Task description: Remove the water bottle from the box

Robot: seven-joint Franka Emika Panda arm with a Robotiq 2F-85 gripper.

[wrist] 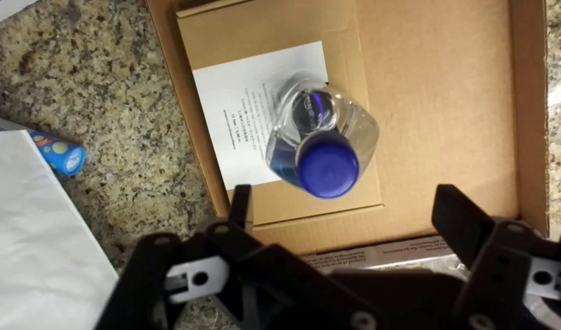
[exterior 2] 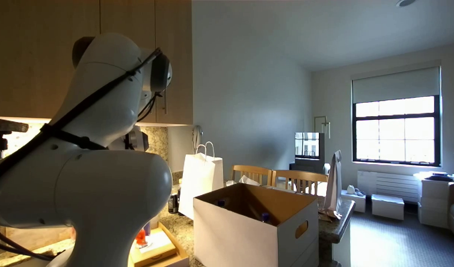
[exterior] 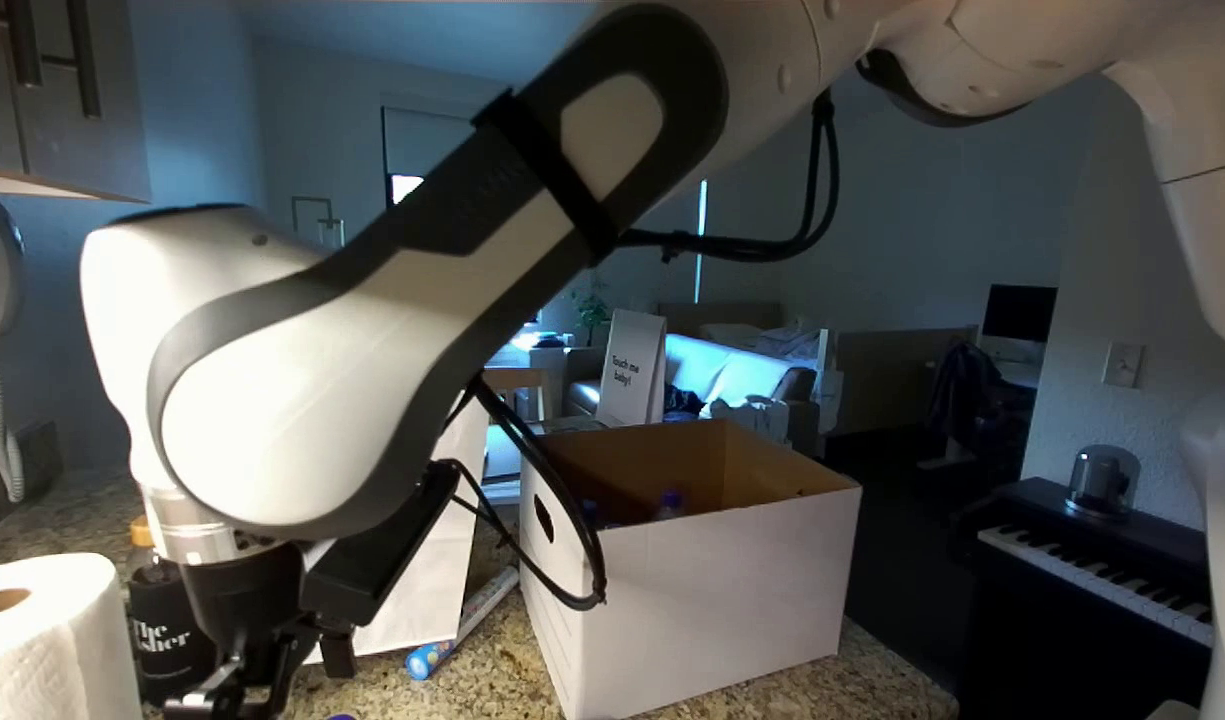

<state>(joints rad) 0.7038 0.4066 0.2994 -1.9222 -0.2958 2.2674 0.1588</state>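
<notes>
Inside a white box (exterior: 722,600) are blue-capped bottles (exterior 2: 265,217); the wide-spread claw (wrist: 343,200) hangs near another bottle (wrist: 329,168) in a cardboard tray (wrist: 449,110).

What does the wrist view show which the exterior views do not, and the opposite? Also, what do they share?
Only the wrist view: both fingertips of the open gripper, the full outline of a clear bottle, and print on a white label.
Only the exterior views: two blue-capped bottles inside the white carton; in an exterior view, a piano.
Shared: the speckled counter and the white paper bag; in an exterior view, also the blue tube.
</notes>
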